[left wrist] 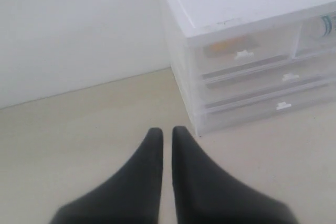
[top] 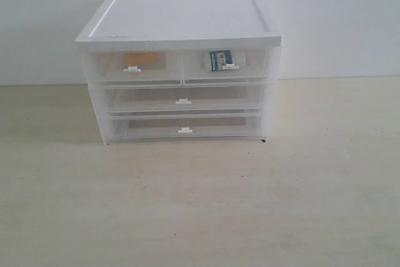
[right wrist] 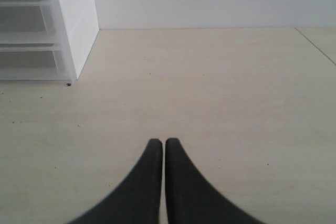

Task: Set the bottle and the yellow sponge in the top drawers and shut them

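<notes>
The white cabinet (top: 181, 20) stands at the back of the table with both top drawers pushed in. The yellow sponge (top: 142, 59) shows through the left top drawer (top: 134, 67). The bottle (top: 220, 60) with its teal label lies inside the right top drawer (top: 226, 65). In the left wrist view the sponge (left wrist: 226, 46) and an end of the bottle (left wrist: 326, 24) show behind the drawer fronts. My left gripper (left wrist: 167, 132) is shut and empty, above the table left of the cabinet. My right gripper (right wrist: 159, 142) is shut and empty, over the table right of the cabinet. Neither gripper appears in the exterior view.
Below the top drawers sit two full-width translucent drawers (top: 182, 99), both pushed in. A white wall (top: 337, 17) rises right behind the cabinet. The cabinet's side wall (right wrist: 76, 19) appears in the right wrist view. A seam in the tabletop (right wrist: 315, 45) runs far from the cabinet.
</notes>
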Robot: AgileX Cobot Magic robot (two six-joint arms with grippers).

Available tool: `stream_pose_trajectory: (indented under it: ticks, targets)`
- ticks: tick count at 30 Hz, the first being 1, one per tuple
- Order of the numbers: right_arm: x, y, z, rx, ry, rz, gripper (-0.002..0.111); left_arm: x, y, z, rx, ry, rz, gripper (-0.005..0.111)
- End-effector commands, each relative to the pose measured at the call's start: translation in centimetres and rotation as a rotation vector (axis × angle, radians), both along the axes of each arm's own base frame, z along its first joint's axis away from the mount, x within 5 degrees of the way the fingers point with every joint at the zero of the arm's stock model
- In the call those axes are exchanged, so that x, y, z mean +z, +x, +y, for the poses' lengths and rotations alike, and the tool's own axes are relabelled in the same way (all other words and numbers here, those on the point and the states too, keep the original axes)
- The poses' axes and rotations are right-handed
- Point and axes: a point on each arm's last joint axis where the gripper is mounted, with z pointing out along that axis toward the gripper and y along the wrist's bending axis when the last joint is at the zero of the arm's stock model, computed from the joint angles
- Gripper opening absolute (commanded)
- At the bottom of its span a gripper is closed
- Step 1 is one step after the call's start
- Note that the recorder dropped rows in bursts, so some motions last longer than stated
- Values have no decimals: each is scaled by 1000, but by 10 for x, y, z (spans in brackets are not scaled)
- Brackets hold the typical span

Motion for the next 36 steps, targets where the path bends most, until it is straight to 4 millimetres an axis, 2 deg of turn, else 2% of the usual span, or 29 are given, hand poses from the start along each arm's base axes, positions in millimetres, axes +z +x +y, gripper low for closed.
stream_pose_trajectory:
  ticks: [1,9,19,26,30,36]
  targets:
    - [1,0,0,0,-4,-15,0,-3,-23,8,-2,-48,-45,4]
    - [1,0,0,0,-4,-15,0,-15,-39,13,-6,-53,-83,4]
    - [1,0,0,0,-4,-15,0,-39,-33,7,-58,-33,-106,4]
    - [1,0,0,0,-4,-15,0,-61,-34,0,-164,25,-142,4]
    - [1,0,0,0,-4,-15,0,-70,-43,2,-175,28,-173,4]
    - [1,0,0,0,-4,-15,0,-81,-63,14,-94,-4,-233,4]
